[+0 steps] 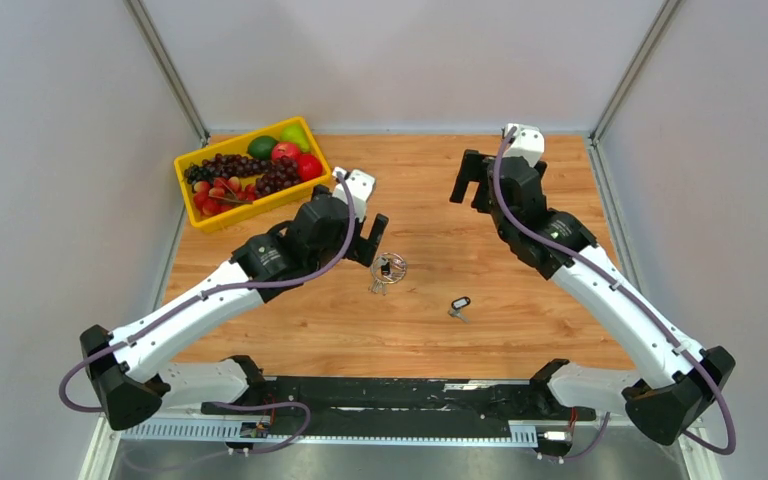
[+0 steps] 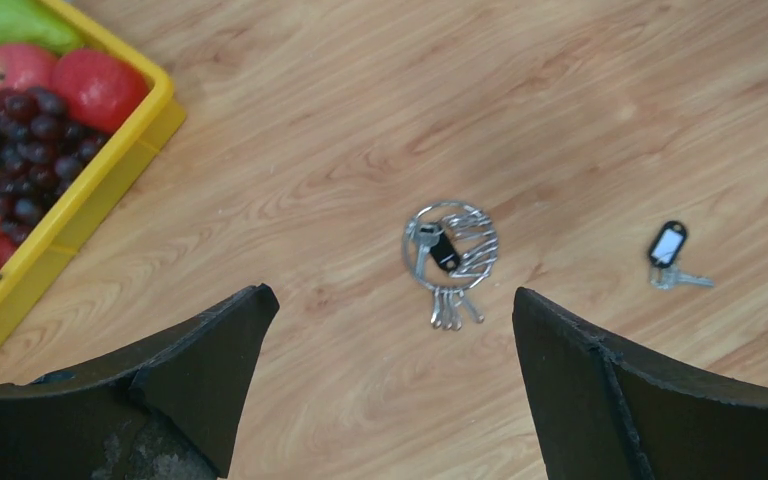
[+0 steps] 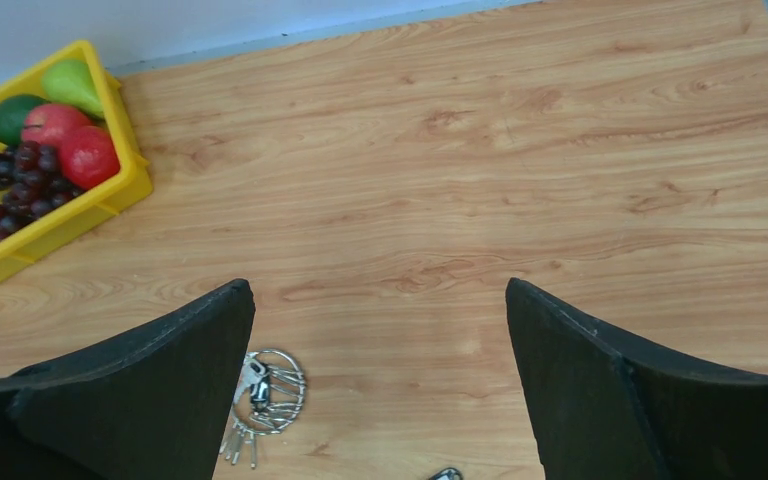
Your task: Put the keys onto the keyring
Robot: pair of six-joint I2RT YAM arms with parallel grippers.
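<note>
The keyring (image 1: 390,268) is a thin silver wire ring lying flat mid-table, with tiny silver keys fanned from its near side. A black-headed key (image 2: 444,251) rests inside the ring (image 2: 479,250). Another key (image 1: 459,304) with a black head and white label lies loose to the right of the ring, also seen in the left wrist view (image 2: 668,245). My left gripper (image 1: 370,240) hovers open just left of and above the ring, holding nothing (image 2: 390,300). My right gripper (image 1: 470,185) hangs open farther back on the right, empty (image 3: 378,290); the keyring (image 3: 285,385) shows beside its left finger.
A yellow basket (image 1: 260,208) with grapes, apples, a pear and a lime stands at the back left of the wooden table. Grey walls close in the left, right and back sides.
</note>
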